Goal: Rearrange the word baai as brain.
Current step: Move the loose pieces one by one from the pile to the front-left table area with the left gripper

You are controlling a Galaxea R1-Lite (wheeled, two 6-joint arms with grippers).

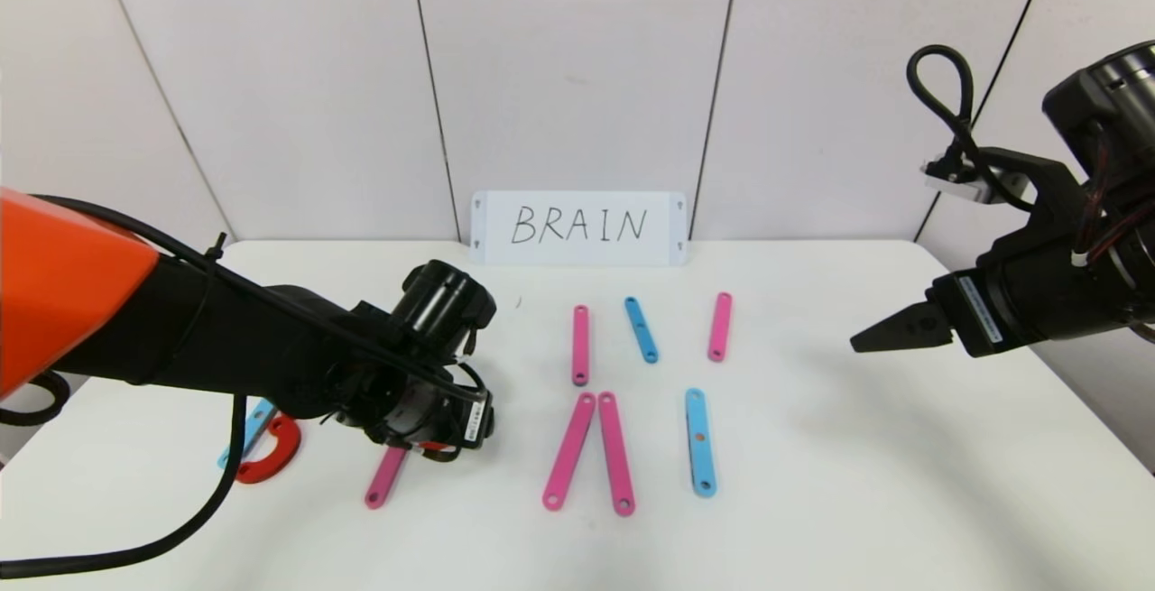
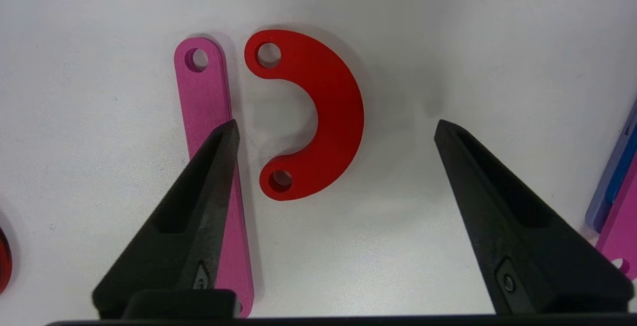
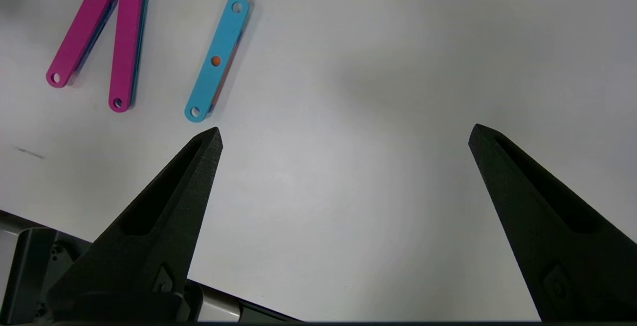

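Flat bars lie on the white table (image 1: 812, 447). My left gripper (image 2: 334, 126) hangs open low over the table's left part, holding nothing. A red C-shaped piece (image 2: 318, 117) lies flat between and just beyond its fingertips, its ends next to a pink bar (image 2: 206, 117). One finger (image 2: 199, 206) covers part of that bar. In the head view the pink bar (image 1: 386, 475) sticks out below the left wrist (image 1: 424, 410). My right gripper (image 1: 889, 331) hovers open and empty above the table's right side.
The BRAIN card (image 1: 578, 227) leans on the back wall. Two pink bars (image 1: 591, 451) form a peak mid-table, with a blue bar (image 1: 699, 440) on their right. Behind them lie pink (image 1: 580, 345), blue (image 1: 641, 329) and pink (image 1: 719, 327) bars. Another red C (image 1: 271, 448) lies under the left arm.
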